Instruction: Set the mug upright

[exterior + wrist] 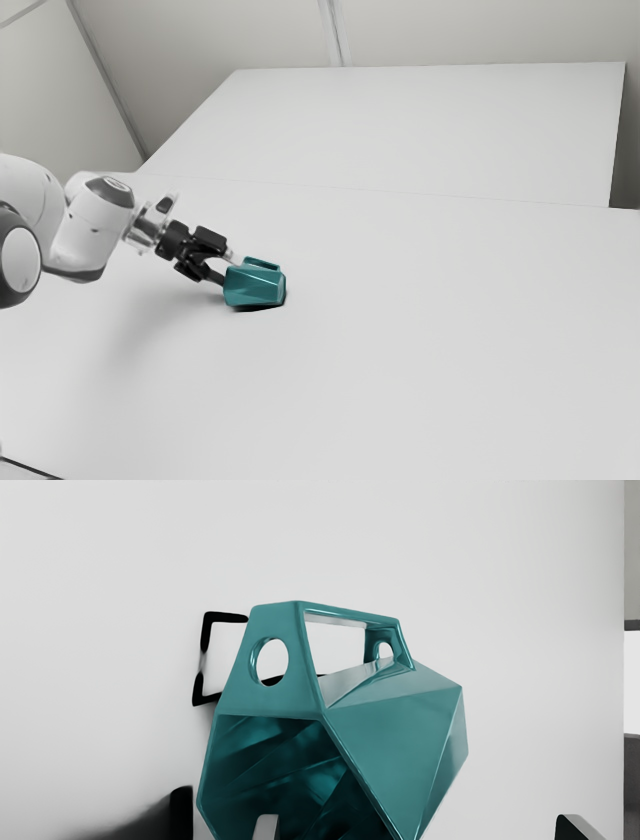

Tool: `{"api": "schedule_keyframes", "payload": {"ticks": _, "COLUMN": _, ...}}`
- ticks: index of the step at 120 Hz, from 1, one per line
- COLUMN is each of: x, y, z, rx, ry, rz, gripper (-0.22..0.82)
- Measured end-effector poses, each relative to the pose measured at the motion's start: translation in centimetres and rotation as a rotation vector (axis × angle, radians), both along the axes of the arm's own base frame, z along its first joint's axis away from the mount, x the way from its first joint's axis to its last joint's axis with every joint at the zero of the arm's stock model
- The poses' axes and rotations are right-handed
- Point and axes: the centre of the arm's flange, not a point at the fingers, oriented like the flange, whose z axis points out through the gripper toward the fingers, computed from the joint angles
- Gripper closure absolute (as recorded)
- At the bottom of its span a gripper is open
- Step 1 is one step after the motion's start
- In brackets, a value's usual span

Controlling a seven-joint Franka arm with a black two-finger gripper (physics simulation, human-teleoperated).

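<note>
the mug (255,287) lies on its side on the table (420,330), right at the tips of the claw (226,267), with its mouth (280,760) turned toward the claw and its base pointing away from it. it is a teal mug with flat, angled sides and a shiny surface. its handle (350,611) is a squared loop with a round hole in each end piece, and it juts out sideways from the mug, toward the table's far side. the claw is released: its two fingers (266,828) stand well apart, one in front of the dark mouth, the other out past the outer wall with a gap between it and the mug. i cannot tell whether the first one reaches inside the rim. on the table beside the mug, a black shadow (205,637) traces the squared shape of the handle, and a dark patch sits right under the mug. behind the claw, the white arm (95,225) with its grey joint covers comes in from the exterior view's left, slanting down to the mug. farther out from the claw, past the mug, a pale raised panel (420,125) stands along the table's far side, with a light grey wall (220,30) behind it.
</note>
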Motion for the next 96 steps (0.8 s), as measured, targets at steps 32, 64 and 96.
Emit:
{"api": "schedule_keyframes", "payload": {"ticks": 32, "x": -0.2, "y": -1.0, "z": -1.1, "rx": -0.073, "ry": -0.041, "rz": 0.015, "gripper": 0.25}}
{"api": "schedule_keyframes", "payload": {"ticks": 64, "x": -0.1, "y": -1.4, "z": -0.7, "rx": -0.089, "ry": -0.081, "rz": -0.009, "gripper": 0.67}}
{"api": "schedule_keyframes", "payload": {"ticks": 96, "x": 0.1, "y": -1.9, "z": 0.7, "rx": -0.097, "ry": -0.127, "rz": -0.038, "gripper": 0.76}}
